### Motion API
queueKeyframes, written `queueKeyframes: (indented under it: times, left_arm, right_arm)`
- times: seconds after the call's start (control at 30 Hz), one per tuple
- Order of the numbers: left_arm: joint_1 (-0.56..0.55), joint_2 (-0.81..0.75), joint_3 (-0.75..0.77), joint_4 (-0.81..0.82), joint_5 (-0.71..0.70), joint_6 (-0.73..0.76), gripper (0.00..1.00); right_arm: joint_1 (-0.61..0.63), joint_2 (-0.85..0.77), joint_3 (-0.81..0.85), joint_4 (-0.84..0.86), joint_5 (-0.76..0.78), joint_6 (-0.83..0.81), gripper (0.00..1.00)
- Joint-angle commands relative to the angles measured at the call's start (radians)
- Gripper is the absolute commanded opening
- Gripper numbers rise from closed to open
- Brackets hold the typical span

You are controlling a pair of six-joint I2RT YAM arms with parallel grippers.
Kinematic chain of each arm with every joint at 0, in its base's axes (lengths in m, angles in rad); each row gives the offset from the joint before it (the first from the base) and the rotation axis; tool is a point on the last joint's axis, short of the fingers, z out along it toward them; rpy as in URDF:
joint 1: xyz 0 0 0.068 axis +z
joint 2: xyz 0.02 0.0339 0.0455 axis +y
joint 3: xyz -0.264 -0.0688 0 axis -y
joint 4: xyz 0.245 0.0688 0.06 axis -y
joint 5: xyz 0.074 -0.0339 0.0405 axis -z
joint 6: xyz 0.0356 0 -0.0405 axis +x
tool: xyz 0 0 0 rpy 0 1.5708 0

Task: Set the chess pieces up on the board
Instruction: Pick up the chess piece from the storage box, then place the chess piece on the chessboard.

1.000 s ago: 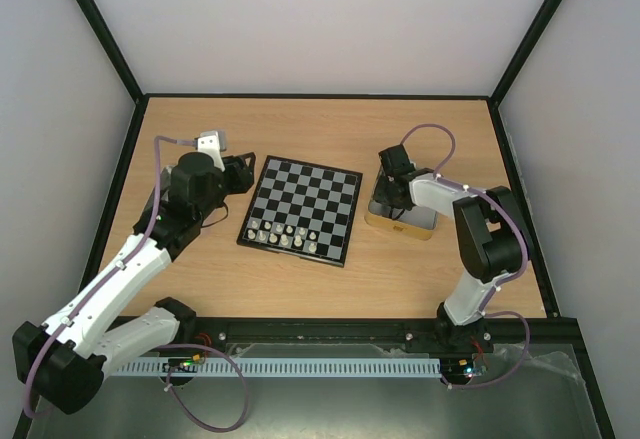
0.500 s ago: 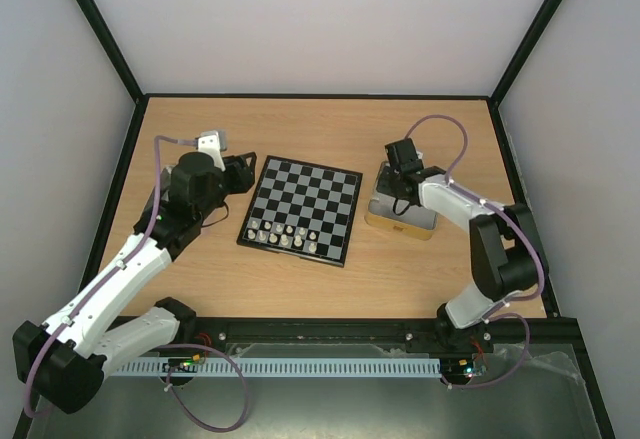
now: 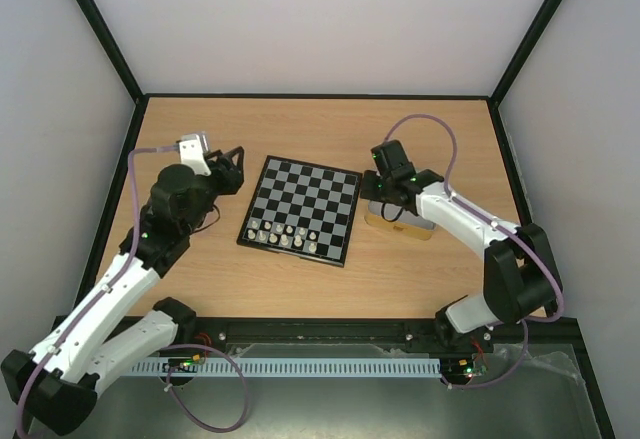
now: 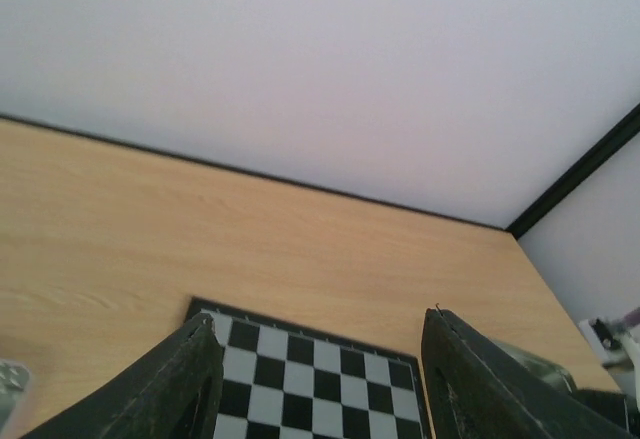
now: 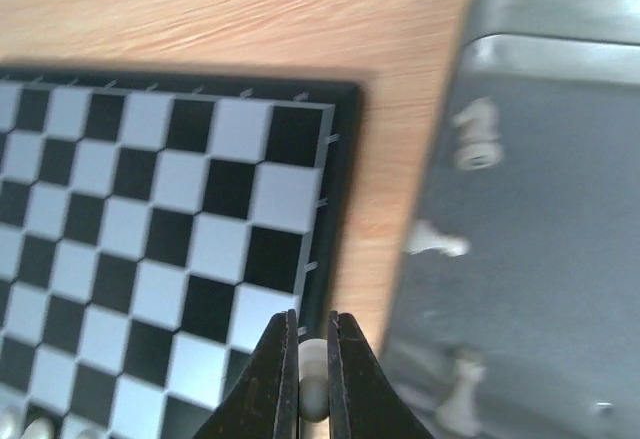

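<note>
Wood-grain table point(image 3: 200, 129) | flat black-and-grey checked board point(image 3: 310, 194) mid-table, cream-white pieces point(image 3: 285, 234) along near rim | right gripper point(image 5: 312, 334) pinching tiny cream-white piece point(image 5: 314, 391) over board's right rim, beside silvery metal tin point(image 5: 540, 209) | left gripper point(image 4: 320, 321) agape, board's left

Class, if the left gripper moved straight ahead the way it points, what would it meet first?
Probably the board: one corner lies ahead of the left gripper, between the open jaws; height is unclear, so it might pass above.
</note>
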Motion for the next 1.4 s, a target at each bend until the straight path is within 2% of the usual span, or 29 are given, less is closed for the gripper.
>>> queueKeyframes:
  times: [0.0,0.23,0.7,0.97,1.37]
  left_arm:
    - [0.008,-0.08,0.058,0.016,-0.111,0.104,0.57]
    - [0.008,-0.131,0.044,0.003,-0.194,0.175,0.59]
    - [0.008,-0.133,-0.014,0.033,-0.182,0.164,0.6]
    - [0.008,-0.121,-0.019,0.028,-0.181,0.167,0.6]
    - [0.01,-0.109,-0.019,0.023,-0.181,0.161,0.61]
  right_arm:
    - [0.091,0.02,0.053,-0.041,-0.027,0.004,0.02]
    - [0.229,0.114,0.089,-0.074,0.002,-0.004,0.02]
    - [0.399,0.256,0.153,-0.163,0.079,-0.044,0.02]
    - [0.439,0.313,0.189,-0.201,0.109,-0.08,0.02]
    - [0.443,0.326,0.183,-0.204,0.064,-0.1,0.05]
